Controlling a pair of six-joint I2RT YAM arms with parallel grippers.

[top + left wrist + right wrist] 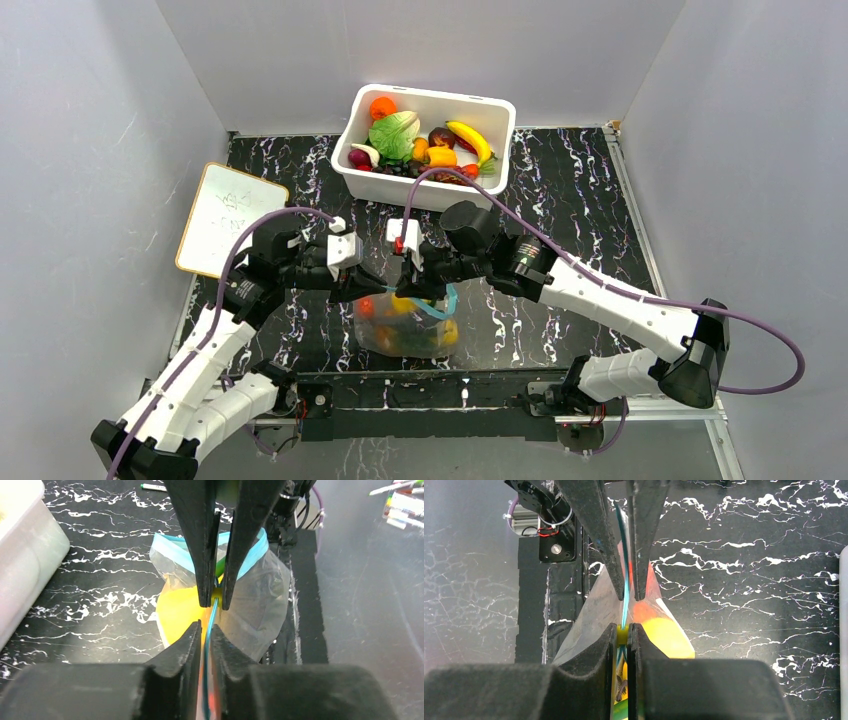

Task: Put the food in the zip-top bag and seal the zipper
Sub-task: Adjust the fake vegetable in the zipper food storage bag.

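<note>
The clear zip-top bag [405, 338] stands on the black marbled table near its front edge, between my two grippers. It holds food: a yellow piece [177, 612] [669, 636] and red and orange pieces. The teal zipper [212, 617] [625, 595] runs edge-on between both pairs of fingers. My left gripper [372, 285] [205, 628] is closing on the zipper from the left. My right gripper [413, 290] [623, 628] faces it tip to tip and is shut on the zipper at its small yellow slider [622, 635].
A white tub [430, 190] [20, 555] at the back centre holds more toy food [400, 135]: lettuce, a banana, an orange. A small whiteboard [228, 218] lies at the left. A marker [152, 487] lies on the table. Grey walls close in three sides.
</note>
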